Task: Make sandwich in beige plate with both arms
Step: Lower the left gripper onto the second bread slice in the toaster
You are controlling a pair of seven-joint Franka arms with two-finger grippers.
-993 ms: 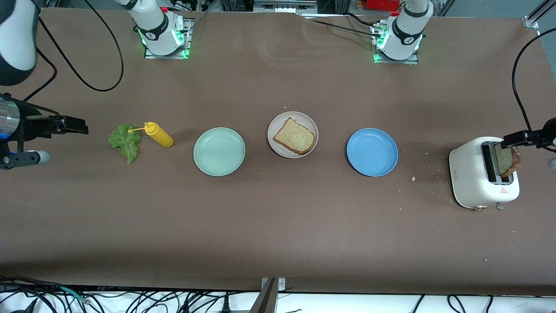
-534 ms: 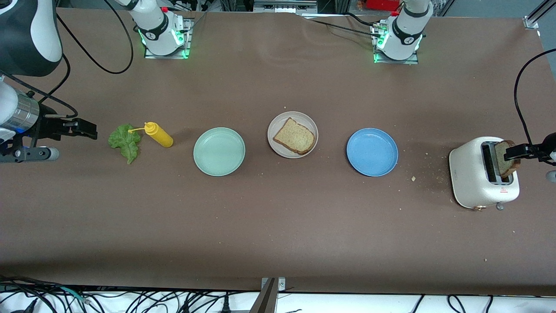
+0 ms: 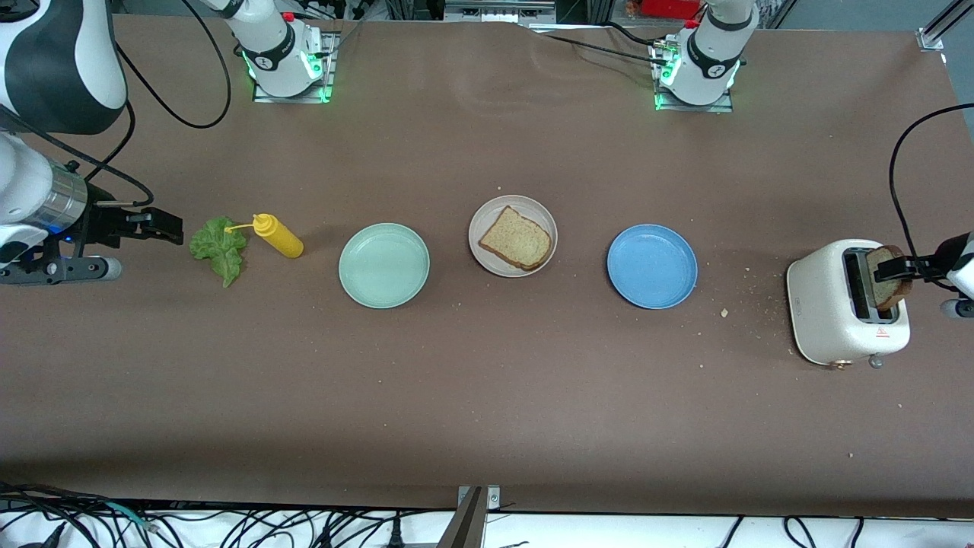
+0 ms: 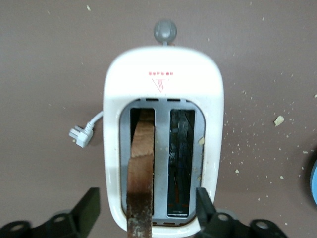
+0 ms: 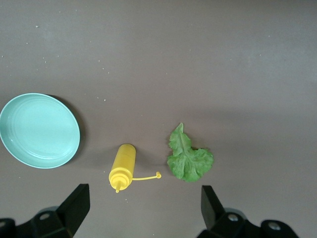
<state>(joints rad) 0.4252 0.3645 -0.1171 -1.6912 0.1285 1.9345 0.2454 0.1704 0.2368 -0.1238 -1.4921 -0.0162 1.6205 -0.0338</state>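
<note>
I read the table like a clock, with the plate in the middle and my bases at 12.

Nearest the front camera is the toaster, at about 4 o'clock, at my left arm's end. A toaster slice sticks up out of one slot. My left pincer hangs over it. The fingers are apart, one on each side, and they do not touch the slice.

I think this slice is light, dry and crumbly. A hard pinch could break it. I would take it by the top crust, on its two flat faces, and lift it straight up.

The toaster has a red triangle sign with tiny red words above it. I cannot read them.

The blue plate is at 3 o'clock and the mint plate is at 8. Both are bare.

The leaf lies at 9 o'clock, on my right arm's side, touching a yellow bottle. My right pincer is high above the table, short of the leaf, with its fingers wide apart and nothing in them. The leaf looks thin, soft and floppy, so I would pinch its thick middle rib.

The plate holds one bread slice lying flat. The sandwich has only that first piece.
</note>
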